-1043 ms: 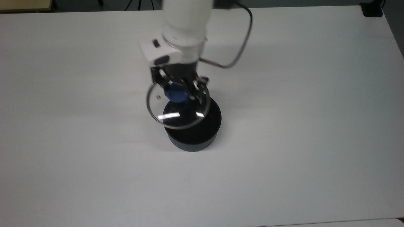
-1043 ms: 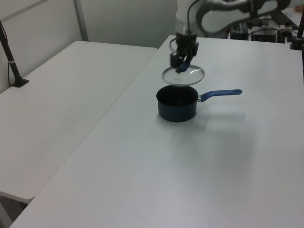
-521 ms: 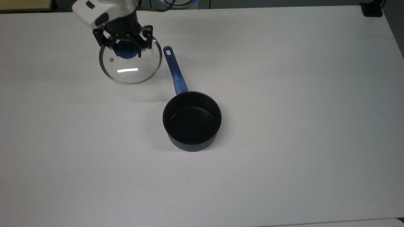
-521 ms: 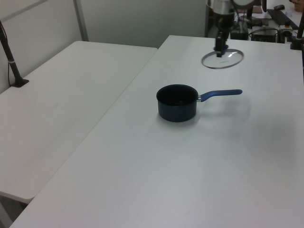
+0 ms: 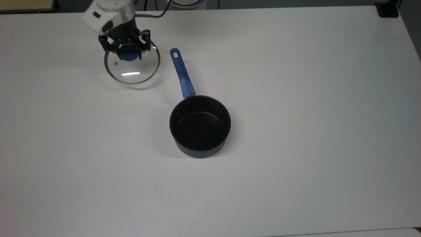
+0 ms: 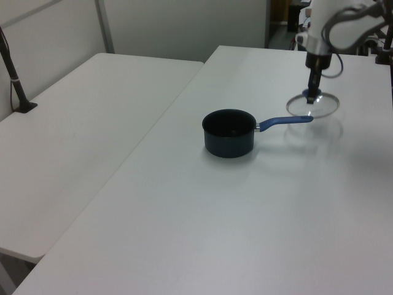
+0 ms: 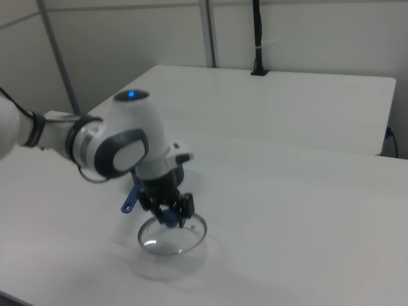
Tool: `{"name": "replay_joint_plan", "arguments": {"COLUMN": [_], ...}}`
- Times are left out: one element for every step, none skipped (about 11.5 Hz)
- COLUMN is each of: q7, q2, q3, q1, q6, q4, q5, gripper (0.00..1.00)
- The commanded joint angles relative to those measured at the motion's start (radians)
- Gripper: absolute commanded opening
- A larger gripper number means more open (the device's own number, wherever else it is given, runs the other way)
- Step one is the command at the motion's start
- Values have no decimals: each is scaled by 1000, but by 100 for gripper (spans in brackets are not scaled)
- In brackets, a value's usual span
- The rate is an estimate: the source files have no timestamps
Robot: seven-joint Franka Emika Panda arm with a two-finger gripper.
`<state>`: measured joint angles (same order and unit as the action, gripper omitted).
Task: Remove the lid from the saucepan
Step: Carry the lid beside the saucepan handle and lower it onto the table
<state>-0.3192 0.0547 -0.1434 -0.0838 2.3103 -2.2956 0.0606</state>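
The saucepan (image 5: pixel 200 128) stands uncovered in the middle of the white table, dark outside and black inside. Its long blue handle (image 5: pixel 182 74) points toward the top view's upper left. My gripper (image 5: pixel 125 49) is shut on the blue knob (image 5: pixel 129 53) of the clear glass lid (image 5: pixel 132 70), past the end of the handle. In the left view the lid (image 6: pixel 312 107) hangs level just above the table under the gripper (image 6: pixel 313 96), with its shadow below, beside the saucepan (image 6: pixel 228 133). In the right view the gripper (image 7: pixel 169 217) holds the lid (image 7: pixel 169 240), and the arm hides the saucepan's body.
A second white table (image 6: pixel 92 123) adjoins on the left view's left, with a black post (image 6: pixel 13 77) clamped at its edge. A black object (image 5: pixel 388 10) sits at the top view's upper right table corner. Bare table surface (image 5: pixel 296 131) surrounds the saucepan.
The lid was lifted off the saucepan and carried to the top view's upper left. Over the last half second it moved to the left view's lower right and sank closer to the table.
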Motion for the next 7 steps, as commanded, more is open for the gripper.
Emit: {"name": "replay_joint_plan", "arguments": {"q7": [-27,-27,-27,-27,-29,-29,-15], "q2": [10,-8,-13,-18,-22,-22,-19], "q3": [4,4,4,4,4,4,4], "q1": [1,2,7,9,3,3,3], "q6": [69,70,72,72,70,64,57], "q4": [-82,-82,-82,-82,-79,-77,-74], "q5": [40,41,41,41,41,41,36], "gripper": [44,45,45,46,60,76,95]}}
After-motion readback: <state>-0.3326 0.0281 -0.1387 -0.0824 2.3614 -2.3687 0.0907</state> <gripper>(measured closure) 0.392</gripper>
